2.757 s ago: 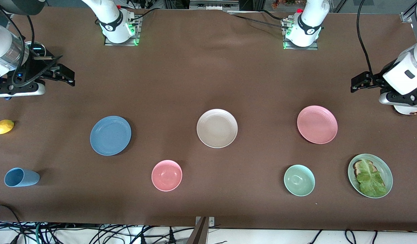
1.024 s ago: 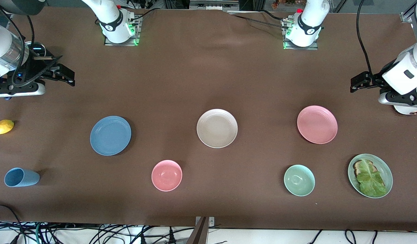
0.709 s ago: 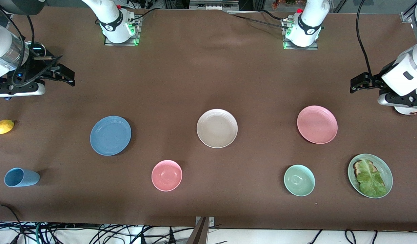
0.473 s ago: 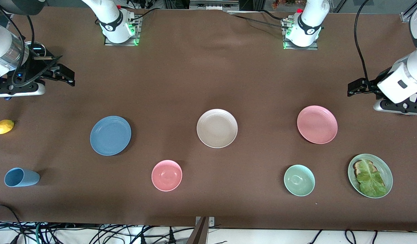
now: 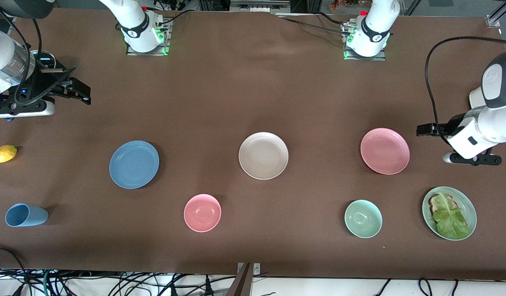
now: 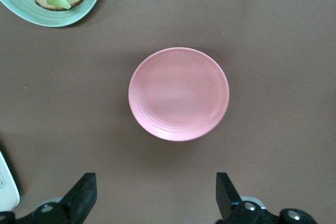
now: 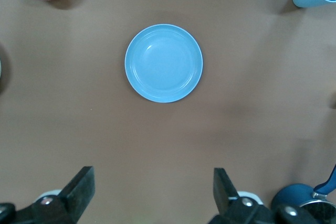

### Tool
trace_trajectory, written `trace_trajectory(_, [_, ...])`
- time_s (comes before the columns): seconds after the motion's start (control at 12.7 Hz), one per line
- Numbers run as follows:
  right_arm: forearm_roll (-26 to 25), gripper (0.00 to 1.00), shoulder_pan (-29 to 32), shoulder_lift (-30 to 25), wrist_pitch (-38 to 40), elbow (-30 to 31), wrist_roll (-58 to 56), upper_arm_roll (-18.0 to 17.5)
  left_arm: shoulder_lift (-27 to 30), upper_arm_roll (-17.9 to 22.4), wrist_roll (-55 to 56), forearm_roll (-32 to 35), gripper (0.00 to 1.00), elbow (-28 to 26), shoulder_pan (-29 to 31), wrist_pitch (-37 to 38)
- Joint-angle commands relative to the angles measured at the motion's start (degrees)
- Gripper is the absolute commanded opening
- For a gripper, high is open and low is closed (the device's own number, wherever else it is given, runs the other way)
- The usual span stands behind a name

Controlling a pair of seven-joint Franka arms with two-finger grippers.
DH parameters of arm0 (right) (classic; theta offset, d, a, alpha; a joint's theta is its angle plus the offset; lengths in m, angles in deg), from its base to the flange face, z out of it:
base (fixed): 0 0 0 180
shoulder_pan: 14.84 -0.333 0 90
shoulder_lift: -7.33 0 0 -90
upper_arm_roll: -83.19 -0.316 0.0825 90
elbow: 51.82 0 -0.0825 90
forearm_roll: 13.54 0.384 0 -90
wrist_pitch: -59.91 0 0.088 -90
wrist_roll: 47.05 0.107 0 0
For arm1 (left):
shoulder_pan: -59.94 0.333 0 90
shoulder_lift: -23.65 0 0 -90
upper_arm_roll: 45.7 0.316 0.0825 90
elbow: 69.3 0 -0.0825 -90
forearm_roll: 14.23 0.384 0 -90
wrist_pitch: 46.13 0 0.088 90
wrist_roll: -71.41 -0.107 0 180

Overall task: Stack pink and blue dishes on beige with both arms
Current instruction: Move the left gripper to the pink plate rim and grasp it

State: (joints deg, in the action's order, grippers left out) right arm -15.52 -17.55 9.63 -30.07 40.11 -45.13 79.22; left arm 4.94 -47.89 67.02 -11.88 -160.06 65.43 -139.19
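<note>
Three flat plates lie in a row across the middle of the table. The blue plate lies toward the right arm's end, the beige plate in the centre, and the pink plate toward the left arm's end. My left gripper hangs open over the cloth just beside the pink plate, its jaws wide apart and empty. My right gripper waits open and empty near the right arm's end, and its wrist view shows the blue plate past its jaws.
Nearer the front camera than the plates stand a pink bowl, a pale green bowl and a green plate with lettuce on bread. A blue cup stands upright, and a lemon sits at the right arm's end.
My left arm has swung its open gripper toward the front camera and closer to the pink plate. The right arm and all dishes have stayed put.
</note>
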Motion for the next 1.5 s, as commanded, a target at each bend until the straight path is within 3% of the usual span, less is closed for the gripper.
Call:
trace_trajectory(0.0, [0.9, 1.0, 0.2, -0.6, -0.1, 0.2, -0.7, 0.0, -3.8, -0.2, -3.1, 3.2, 1.0, -0.5, 0.8, -3.4])
trace_trajectory(0.24, [0.9, 1.0, 0.2, -0.6, 0.0, 0.2, -0.7, 0.0, -5.4, -0.3, -6.1, 2.8, 1.0, -2.7, 3.2, -6.4])
trace_trajectory(0.47, [0.9, 1.0, 0.2, -0.6, -0.1, 0.2, -0.7, 0.0, -5.5, -0.3, -10.9, 2.7, 1.0, -10.6, 5.1, -15.5])
trace_trajectory(0.71, [0.9, 1.0, 0.2, -0.6, 0.1, 0.2, -0.7, 0.0, -7.0, -0.4, -11.3, 2.5, 1.0, -15.0, 5.6, -22.1])
trace_trajectory(1.42, [0.9, 1.0, 0.2, -0.6, 0.1, 0.2, -0.7, 0.5, -15.0, -0.6, -17.8, 2.3, 1.0, -15.2, 8.6, -26.4])
